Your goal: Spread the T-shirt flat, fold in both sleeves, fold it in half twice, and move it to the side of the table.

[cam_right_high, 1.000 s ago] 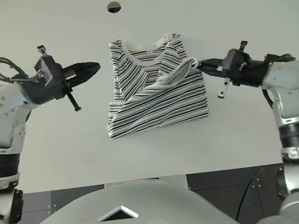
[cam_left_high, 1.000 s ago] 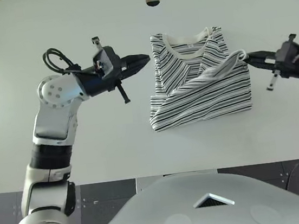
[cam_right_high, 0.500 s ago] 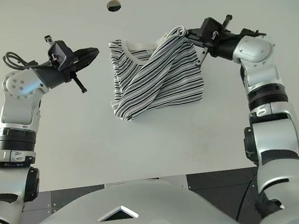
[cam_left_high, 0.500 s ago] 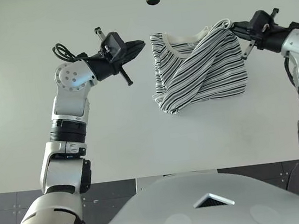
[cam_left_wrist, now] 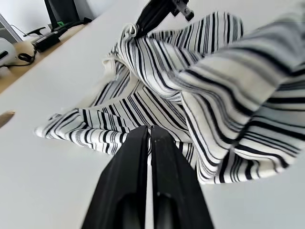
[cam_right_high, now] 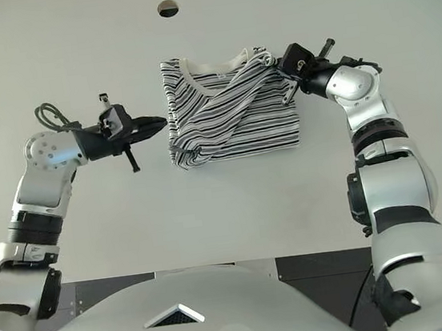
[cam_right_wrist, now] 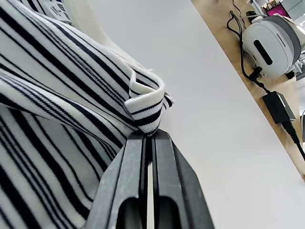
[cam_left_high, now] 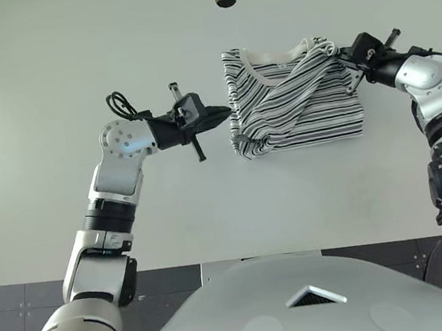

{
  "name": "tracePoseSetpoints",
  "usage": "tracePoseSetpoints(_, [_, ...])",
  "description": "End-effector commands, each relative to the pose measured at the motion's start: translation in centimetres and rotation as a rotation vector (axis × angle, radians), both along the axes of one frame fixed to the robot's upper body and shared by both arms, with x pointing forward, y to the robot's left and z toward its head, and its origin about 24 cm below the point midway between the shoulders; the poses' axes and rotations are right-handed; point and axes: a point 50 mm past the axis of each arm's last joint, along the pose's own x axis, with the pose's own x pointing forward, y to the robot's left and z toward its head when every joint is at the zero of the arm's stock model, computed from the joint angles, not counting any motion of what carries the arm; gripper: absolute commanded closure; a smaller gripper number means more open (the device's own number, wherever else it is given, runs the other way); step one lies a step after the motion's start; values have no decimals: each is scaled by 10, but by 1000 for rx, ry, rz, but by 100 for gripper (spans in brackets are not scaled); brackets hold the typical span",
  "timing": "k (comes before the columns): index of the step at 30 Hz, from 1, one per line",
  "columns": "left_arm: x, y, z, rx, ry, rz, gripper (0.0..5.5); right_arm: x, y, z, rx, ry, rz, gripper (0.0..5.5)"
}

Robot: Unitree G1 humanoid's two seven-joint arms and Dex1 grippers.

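T-shirt [cam_left_high: 294, 100] on table [cam_left_high: 71, 63]; hole [cam_left_high: 226, 0] behind

silver-white arms [cam_left_high: 116, 174], black joint rings, black grippers [cam_left_high: 227, 115] [cam_left_high: 336, 49]; looped black cable [cam_left_high: 121, 107] by left wrist

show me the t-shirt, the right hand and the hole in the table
T-shirt [cam_left_high: 311, 114], left eye view, striped front panel.
right hand [cam_right_wrist: 148, 135], right wrist view, midway between its fingertips, at the pinched edge.
hole [cam_left_high: 226, 0], left eye view, its dark middle.

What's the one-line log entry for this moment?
T-shirt: partly folded, bunched | right gripper: shut on T-shirt corner | left gripper: shut, tip beside T-shirt
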Motion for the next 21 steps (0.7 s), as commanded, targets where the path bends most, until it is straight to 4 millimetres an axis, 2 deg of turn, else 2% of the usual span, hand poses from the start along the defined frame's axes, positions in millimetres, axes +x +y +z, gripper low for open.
tracePoseSetpoints(1, [-6,16,15,-37,9,52,475,-2,3,-2,6,3,23,540])
tracePoseSetpoints(5, [-18,23,19,-33,38,58,415,-3,1,-2,10,3,21,540])
tracePoseSetpoints(11, [-40,11,-2,10,149,2,415,-2,0,0,10,2,23,540])
tracePoseSetpoints(16, [-42,12,-7,24,166,8,415,-2,1,0,11,2,24,540])
tracePoseSetpoints(21, [-33,3,-7,12,127,19,415,-3,1,-1,13,6,31,540])
